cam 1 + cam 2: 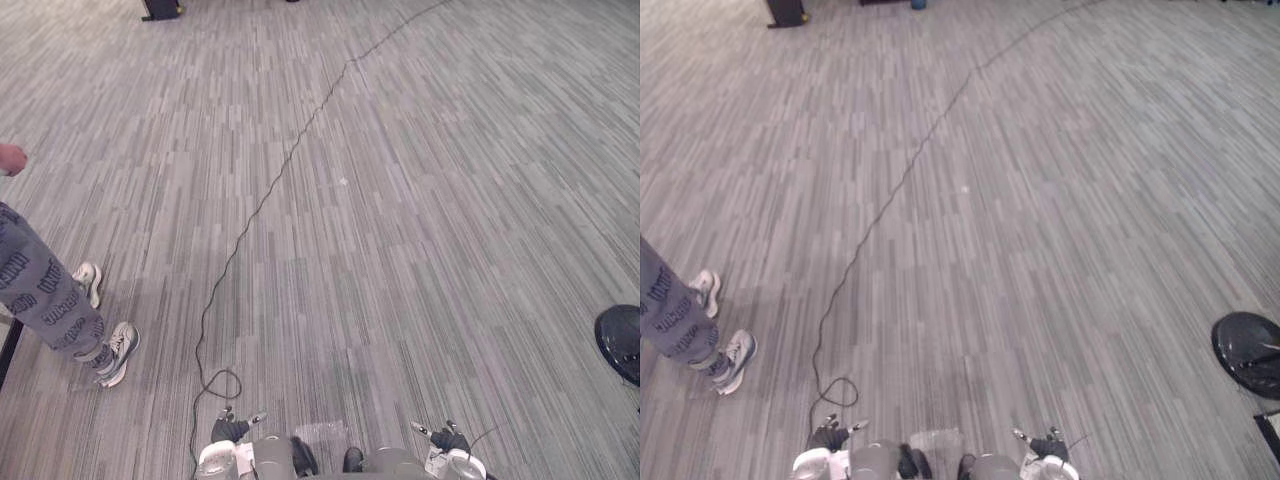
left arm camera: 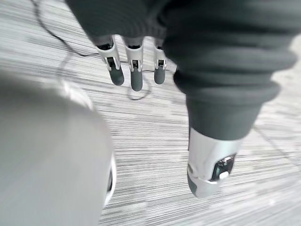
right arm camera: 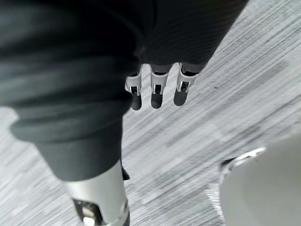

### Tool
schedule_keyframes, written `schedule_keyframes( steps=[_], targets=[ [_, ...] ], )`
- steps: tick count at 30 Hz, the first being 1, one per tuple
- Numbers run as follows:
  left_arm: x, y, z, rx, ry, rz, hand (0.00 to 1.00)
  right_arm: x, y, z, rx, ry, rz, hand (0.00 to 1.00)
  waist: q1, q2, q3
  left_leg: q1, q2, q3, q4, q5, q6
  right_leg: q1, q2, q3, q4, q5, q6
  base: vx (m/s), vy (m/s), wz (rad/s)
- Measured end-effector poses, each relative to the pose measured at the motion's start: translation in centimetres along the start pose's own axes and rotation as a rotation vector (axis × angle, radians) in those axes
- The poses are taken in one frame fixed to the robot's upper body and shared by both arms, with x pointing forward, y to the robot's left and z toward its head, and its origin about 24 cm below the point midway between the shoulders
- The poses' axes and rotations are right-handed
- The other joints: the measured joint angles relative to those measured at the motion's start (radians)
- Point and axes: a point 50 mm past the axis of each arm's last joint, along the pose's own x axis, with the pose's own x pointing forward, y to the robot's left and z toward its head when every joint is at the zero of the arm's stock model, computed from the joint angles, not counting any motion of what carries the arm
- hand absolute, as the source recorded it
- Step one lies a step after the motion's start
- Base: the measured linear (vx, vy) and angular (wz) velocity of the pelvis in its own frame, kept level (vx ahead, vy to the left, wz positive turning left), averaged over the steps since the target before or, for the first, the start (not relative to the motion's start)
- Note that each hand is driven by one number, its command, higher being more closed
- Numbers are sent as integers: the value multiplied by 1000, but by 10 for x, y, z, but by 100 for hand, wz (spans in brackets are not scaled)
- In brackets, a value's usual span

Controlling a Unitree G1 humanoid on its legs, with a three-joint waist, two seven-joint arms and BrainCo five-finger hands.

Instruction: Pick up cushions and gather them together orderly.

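Head view: grey striped carpet (image 1: 400, 200) runs across the whole frame. Left hand (image 2: 135, 70) sits low at 7 o'clock, hanging by the robot's side. Its wrist view shows the fingers (image 2: 115, 70) straight and pointing down at the carpet, with the thumb (image 2: 207, 165) extended apart from them: released, grasping nothing. Right hand (image 3: 157, 92) sits low at 5 o'clock, fingers (image 3: 181, 92) likewise straight above the carpet and thumb (image 3: 96, 197) out: released, nothing in it. A person (image 1: 45, 300) stands at 9 o'clock in grey patterned trousers and light sneakers (image 1: 118, 352), both feet on the carpet; the person's hand (image 1: 10, 158) shows at the frame edge above. A dark round object (image 1: 620, 342) lies on the floor at 4 o'clock, cut by the frame edge, its top glossy; cannot tell what it is. A small dark block (image 1: 160, 8) sits at 11 o'clock on the far edge, well apart from the rest.
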Motion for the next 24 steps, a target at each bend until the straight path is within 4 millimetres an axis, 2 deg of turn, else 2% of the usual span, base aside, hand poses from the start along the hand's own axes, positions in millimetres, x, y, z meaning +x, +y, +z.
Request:
schedule_keyframes(
  steps=[2,3,4,5,6,7,8,9,10,11,12,13,14,15,17,18,19,20,22,23,24],
  targets=[
    [0,1,4,-3,-19,2,0,0,2,0,-18,0,10,0,7,-7,0,-49,-1,1,-67,8,-17,17,-34,8,-3,-34,16,272,164,4],
    [0,0,6,-5,-29,1,0,0,3,1,-19,-1,12,0,10,-11,0,-75,-21,2,-124,24,-40,22,-59,18,-6,-45,34,287,168,0],
    [0,-1,8,-8,-35,-1,0,0,3,3,-19,-8,13,0,11,-10,0,-97,-46,1,-189,55,-48,32,-82,22,-19,-50,44,387,239,-10],
    [1,-3,9,-16,-37,-4,0,0,4,4,-17,-10,14,0,15,-11,0,-112,-86,-1,-316,126,-45,56,-115,25,-46,-55,59,434,284,-22],
    [1,-3,8,-27,-34,-5,0,1,5,6,-20,-10,17,0,20,-10,1,-114,-116,-7,-404,223,-30,83,-132,37,-81,-54,84,455,308,-36],
    [1,-4,8,-28,-32,-7,0,1,6,4,-23,-2,18,0,27,-19,-5,-107,-135,-20,-410,280,2,101,-148,56,-105,-53,91,650,405,-28],
    [3,-2,13,-14,-44,-7,0,1,11,2,-28,6,32,0,22,-35,-17,-115,-161,-11,-388,228,29,107,-172,89,-121,-27,74,575,344,-11],
    [4,-2,15,-9,-47,-9,0,0,15,2,-31,4,43,0,20,-41,-18,-127,-164,-14,-350,195,53,100,-181,116,-106,3,81,723,415,10],
    [4,1,16,-2,-50,-5,0,-1,18,-1,-35,10,48,0,21,-60,-24,-128,-173,-9,-300,152,70,94,-204,141,-61,20,105,474,266,13],
    [5,2,16,6,-49,-4,0,-1,18,-2,-35,16,49,0,22,-69,-30,-124,-180,-5,-287,130,75,79,-214,150,-20,23,110,582,309,7],
    [5,4,15,19,-43,-2,0,-1,18,-2,-37,16,51,0,23,-82,-35,-84,-199,-1,-275,77,77,28,-229,172,148,51,158,560,273,-5],
    [5,4,11,38,-27,-7,0,-1,18,-1,-36,11,54,0,22,-86,-31,-23,-216,2,-291,42,73,-39,-239,191,351,133,214,557,267,-9],
    [5,4,10,49,-20,-11,0,-1,19,-1,-37,10,57,0,19,-87,-29,11,-223,2,-303,26,69,-78,-241,204,463,182,244,635,240,-16],
    [6,2,10,64,-18,-22,0,-1,19,4,-39,-14,66,0,16,-88,-15,114,-235,5,-333,-7,60,-182,-241,211,734,202,258,497,147,-19],
    [5,-6,10,71,-18,-47,0,-1,17,13,-41,-59,65,0,11,-64,-2,257,-239,16,-424,-22,46,-324,-230,155,912,153,175,462,111,-29],
    [4,-9,10,71,-19,-55,0,-1,16,16,-40,-76,65,0,7,-56,1,293,-238,16,-455,-24,42,-365,-222,133,925,141,158,557,106,-16],
    [4,-15,12,72,-26,-71,0,-1,16,23,-36,-108,66,0,-8,-49,4,368,-236,13,-518,-27,35,-465,-209,77,894,104,143,471,61,3],
    [4,-18,14,73,-31,-79,0,-1,15,25,-34,-119,64,0,-16,-47,5,397,-231,9,-538,-34,18,-513,-202,48,851,94,143,573,14,18],
    [6,-29,18,80,-35,-109,0,0,11,31,-29,-142,55,0,-33,-43,10,475,-219,-5,-584,-41,3,-601,-181,-40,570,96,121,524,-89,32],
    [6,-31,18,81,-32,-115,0,0,9,32,-31,-145,53,0,-42,-40,11,498,-213,-16,-598,-41,3,-607,-162,-52,441,120,107,580,-158,44],
    [6,-32,18,83,-29,-119,0,1,8,32,-35,-143,50,0,-50,-40,11,521,-210,-39,-608,-41,3,-605,-139,-48,295,171,99,657,-205,75]
  ],
)
